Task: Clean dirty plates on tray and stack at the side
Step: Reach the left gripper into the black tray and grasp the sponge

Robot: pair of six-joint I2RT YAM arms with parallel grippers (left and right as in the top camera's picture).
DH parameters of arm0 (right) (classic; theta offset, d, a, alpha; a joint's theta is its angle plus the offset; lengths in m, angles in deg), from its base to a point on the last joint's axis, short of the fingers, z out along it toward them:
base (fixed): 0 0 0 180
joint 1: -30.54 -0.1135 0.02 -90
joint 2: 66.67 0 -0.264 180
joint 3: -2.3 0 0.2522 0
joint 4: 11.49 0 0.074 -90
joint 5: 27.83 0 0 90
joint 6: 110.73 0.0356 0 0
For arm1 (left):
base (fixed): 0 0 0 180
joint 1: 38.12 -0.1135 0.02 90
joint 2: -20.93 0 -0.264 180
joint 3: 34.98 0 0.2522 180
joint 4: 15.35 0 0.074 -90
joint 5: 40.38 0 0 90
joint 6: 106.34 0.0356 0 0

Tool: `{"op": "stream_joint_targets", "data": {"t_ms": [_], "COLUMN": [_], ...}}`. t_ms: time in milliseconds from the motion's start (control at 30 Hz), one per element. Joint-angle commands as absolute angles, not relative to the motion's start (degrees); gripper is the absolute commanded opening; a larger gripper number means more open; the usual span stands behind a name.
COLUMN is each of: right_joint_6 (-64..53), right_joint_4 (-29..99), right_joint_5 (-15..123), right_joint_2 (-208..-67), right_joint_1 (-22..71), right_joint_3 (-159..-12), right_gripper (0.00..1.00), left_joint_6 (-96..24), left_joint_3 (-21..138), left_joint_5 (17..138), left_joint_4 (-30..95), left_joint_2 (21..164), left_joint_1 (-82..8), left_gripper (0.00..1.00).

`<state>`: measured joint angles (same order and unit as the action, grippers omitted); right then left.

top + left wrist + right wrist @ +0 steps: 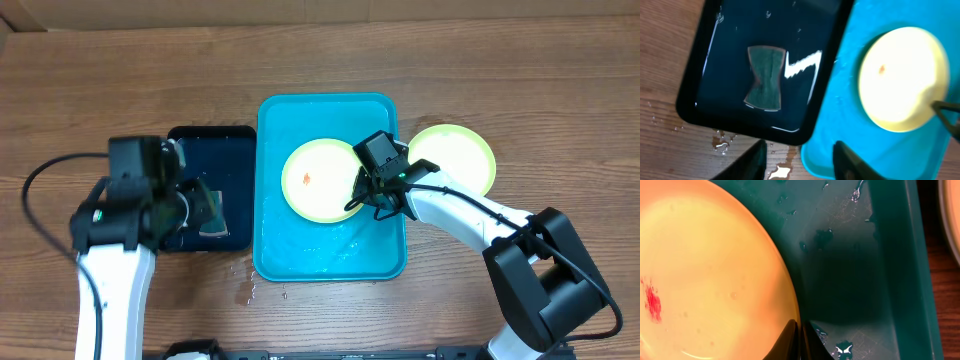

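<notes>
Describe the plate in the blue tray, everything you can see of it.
The plate is round, smooth plastic by its look, with a light green rim, a whitish centre and one small red-orange smear left of centre. It lies flat, right side up, in the middle of the wet tray. The right gripper pinches its right rim; nothing else touches it.

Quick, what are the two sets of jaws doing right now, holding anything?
Left gripper: jaws open, holding nothing.
Right gripper: jaws shut on the rim of the green plate in the tray.
</notes>
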<state>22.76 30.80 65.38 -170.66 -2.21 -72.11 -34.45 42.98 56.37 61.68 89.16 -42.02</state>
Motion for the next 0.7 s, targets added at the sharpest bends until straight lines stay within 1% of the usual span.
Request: {"op": "stream_joint_targets", "data": {"t_ms": [0,67,167,233,467,667], "right_joint_6": [22.80,22.78,22.80,22.80,22.80,22.80], "right_joint_4": [31.04,31.04,31.04,31.02,31.04,31.02], "right_joint_5": [65.55,65.55,65.55,65.53,65.55,65.55], "right_joint_2": [-169.65,-169.65,-169.65,-169.65,-169.65,-169.65], "right_joint_1": [-2.41,-2.41,-2.41,-2.41,-2.41,-2.41], "right_joint_3": [-71.78,-71.78,-71.78,-71.78,-71.78,-71.78], "right_gripper": [0.04,0.04,0.04,0.04,0.04,0.04], "left_joint_6": [-34.75,-34.64,-34.53,-34.51,-34.31,-34.10], "left_joint_3": [42.90,42.90,42.90,42.90,42.90,42.90], "left_joint_5": [52.78,51.65,51.06,51.01,50.40,48.30], "left_joint_4": [60.56,59.99,59.34,58.73,54.16,51.54], "left_joint_2": [97.99,102.31,108.39,112.06,120.98,124.08], "left_joint_1": [-42.33,-42.33,-42.33,-42.33,-42.33,-42.33], "left_gripper": [0.45,0.45,0.39,0.38,0.39,0.37]}}
